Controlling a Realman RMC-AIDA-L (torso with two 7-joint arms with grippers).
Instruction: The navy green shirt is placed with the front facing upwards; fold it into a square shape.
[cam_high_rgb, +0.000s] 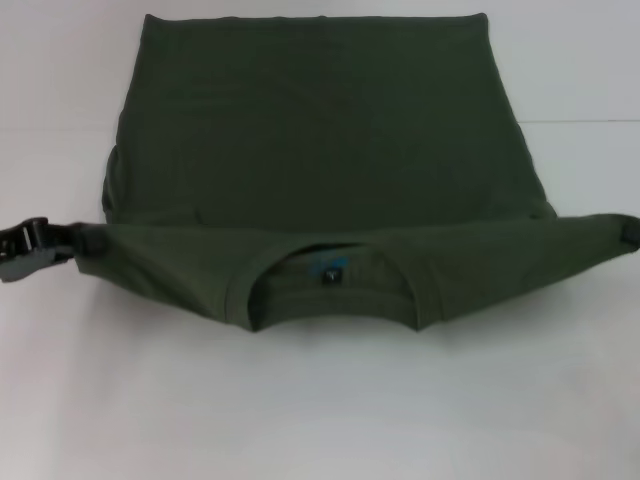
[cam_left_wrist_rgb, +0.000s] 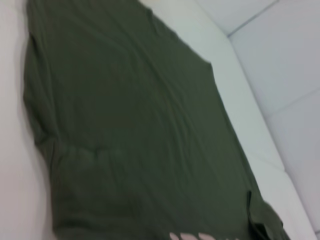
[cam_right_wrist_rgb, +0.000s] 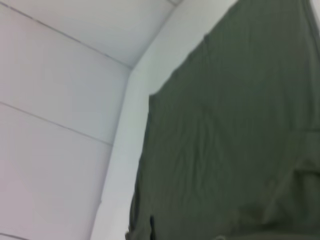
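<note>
The dark olive-green shirt (cam_high_rgb: 320, 140) lies spread on the white table (cam_high_rgb: 320, 400). Its collar end (cam_high_rgb: 330, 285) is raised and stretched taut across the near side, and the blue print and small dark tag (cam_high_rgb: 331, 270) show inside the collar. My left gripper (cam_high_rgb: 82, 243) is shut on the shirt's left shoulder corner. My right gripper (cam_high_rgb: 626, 230) is shut on the right shoulder corner at the frame's edge. The left wrist view shows the shirt's body (cam_left_wrist_rgb: 130, 130) with the gripper's pale ridged fingertips at the bottom edge. The right wrist view shows the green cloth (cam_right_wrist_rgb: 235, 140).
The white table runs under and around the shirt. Pale wall panels (cam_right_wrist_rgb: 55, 100) rise behind its far edge. The shirt's hem (cam_high_rgb: 315, 18) lies at the far side.
</note>
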